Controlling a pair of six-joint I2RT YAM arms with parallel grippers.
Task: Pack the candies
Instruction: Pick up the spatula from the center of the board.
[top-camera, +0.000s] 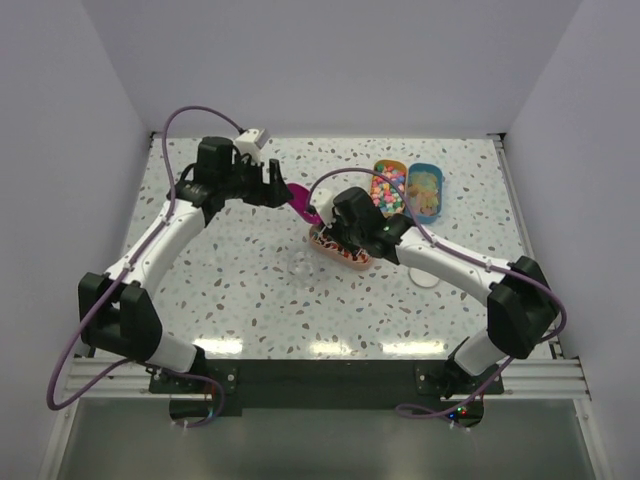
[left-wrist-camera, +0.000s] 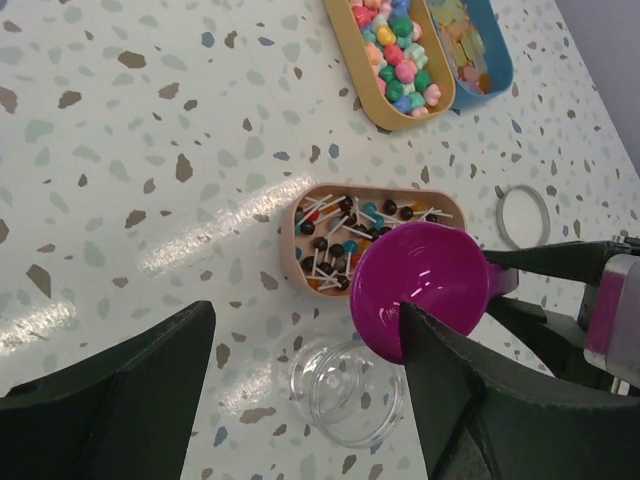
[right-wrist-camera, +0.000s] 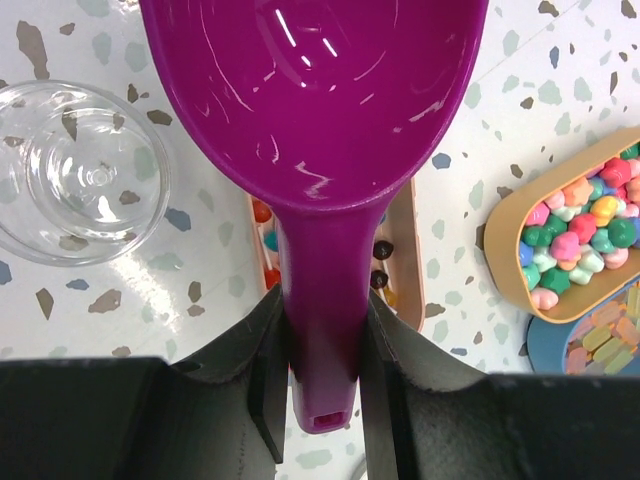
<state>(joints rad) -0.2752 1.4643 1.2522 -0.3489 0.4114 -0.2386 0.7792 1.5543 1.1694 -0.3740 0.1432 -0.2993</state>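
The candies (left-wrist-camera: 335, 240), tiny dark, white and red pieces, lie in a pink oval tray (left-wrist-camera: 290, 262) at mid-table; they also show in the top view (top-camera: 338, 247). My right gripper (right-wrist-camera: 322, 330) is shut on the handle of the purple scoop (right-wrist-camera: 310, 90). The scoop's bowl is empty and hangs over the tray's left end. A clear empty jar (left-wrist-camera: 345, 390) stands just in front of the tray and shows in the right wrist view (right-wrist-camera: 80, 170). My left gripper (left-wrist-camera: 305, 315) is open and empty, hovering above the jar and beside the scoop (left-wrist-camera: 420, 285).
A yellow tray of pastel candies (top-camera: 388, 187) and a blue tray of pale tan candies (top-camera: 425, 190) stand at the back right. A clear ring-shaped lid (top-camera: 425, 278) lies right of the jar (top-camera: 300, 268), under my right arm.
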